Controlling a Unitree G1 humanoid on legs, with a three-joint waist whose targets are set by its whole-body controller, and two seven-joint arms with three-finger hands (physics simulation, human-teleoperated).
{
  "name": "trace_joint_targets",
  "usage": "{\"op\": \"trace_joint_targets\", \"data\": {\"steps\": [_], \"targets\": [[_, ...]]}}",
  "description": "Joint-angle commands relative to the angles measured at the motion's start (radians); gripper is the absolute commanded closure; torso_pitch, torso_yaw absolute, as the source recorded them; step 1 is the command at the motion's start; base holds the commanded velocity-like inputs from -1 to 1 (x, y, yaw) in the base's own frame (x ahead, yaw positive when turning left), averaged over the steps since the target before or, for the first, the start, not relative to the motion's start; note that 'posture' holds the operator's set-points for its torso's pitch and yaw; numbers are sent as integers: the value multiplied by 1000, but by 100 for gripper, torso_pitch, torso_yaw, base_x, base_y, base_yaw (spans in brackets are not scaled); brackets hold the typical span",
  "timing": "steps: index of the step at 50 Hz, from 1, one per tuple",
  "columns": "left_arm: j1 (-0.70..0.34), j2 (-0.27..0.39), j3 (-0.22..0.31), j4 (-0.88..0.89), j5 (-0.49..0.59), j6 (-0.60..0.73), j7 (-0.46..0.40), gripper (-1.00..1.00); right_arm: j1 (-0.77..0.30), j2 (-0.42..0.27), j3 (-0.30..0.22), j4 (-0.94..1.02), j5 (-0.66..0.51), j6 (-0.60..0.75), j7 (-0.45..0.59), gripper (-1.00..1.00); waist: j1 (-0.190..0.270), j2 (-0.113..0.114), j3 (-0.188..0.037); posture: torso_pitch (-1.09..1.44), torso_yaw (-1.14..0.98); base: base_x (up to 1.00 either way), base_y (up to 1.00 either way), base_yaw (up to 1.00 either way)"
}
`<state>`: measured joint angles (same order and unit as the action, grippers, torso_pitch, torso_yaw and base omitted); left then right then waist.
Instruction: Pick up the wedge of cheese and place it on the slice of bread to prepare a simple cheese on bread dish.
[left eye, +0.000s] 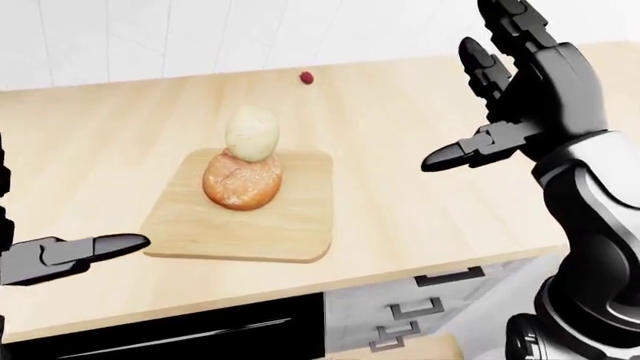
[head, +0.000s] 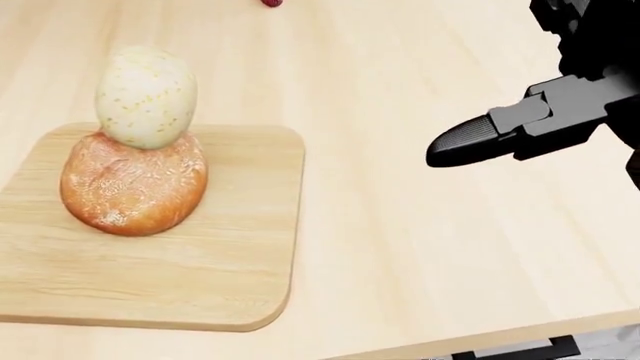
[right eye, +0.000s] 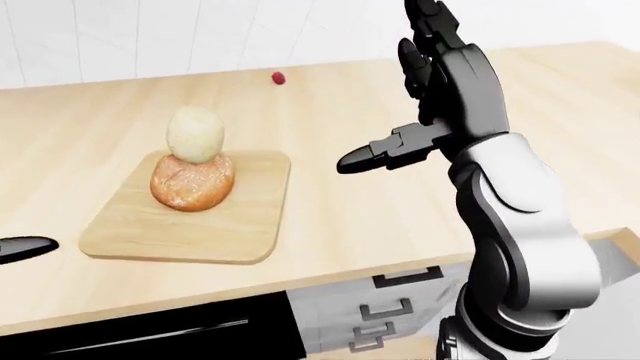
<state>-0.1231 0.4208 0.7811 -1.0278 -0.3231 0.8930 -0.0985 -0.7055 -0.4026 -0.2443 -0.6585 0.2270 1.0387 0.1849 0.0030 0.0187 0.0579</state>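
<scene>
A pale speckled rounded cheese (head: 146, 96) rests on top of a round brown bread (head: 133, 185), which sits on a wooden cutting board (head: 200, 277) at the left of the head view. My right hand (left eye: 480, 112) is open and empty, raised above the counter to the right of the board, fingers spread. My left hand (left eye: 70, 255) is open and empty at the left edge of the left-eye view, beside the board's lower left corner.
A small red item (left eye: 306, 76) lies on the wooden counter (left eye: 400, 202) above the board. Below the counter edge are a black appliance front (left eye: 200, 330) and grey drawers with handles (left eye: 415, 307).
</scene>
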Motion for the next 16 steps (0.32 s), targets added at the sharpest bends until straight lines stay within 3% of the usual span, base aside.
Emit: {"op": "trace_joint_targets", "data": {"steps": [1,6,16], "targets": [[-1,26,53,-19,-44,-29,14,-100,-24,-11,-10,-20,-1,-33,-8,-100,0,3,-19,0,0,0,0,0],[39,54,108,-19,-110,-39,37,-100,-30,-9,-5,-6,0,-43,-13,-100,-2,6,-16,0,0,0,0,0],[64,43,172,-19,-104,-44,6,-100,-9,-14,-22,-5,12,-57,-22,-100,-2,9,-15,0,0,0,0,0]]}}
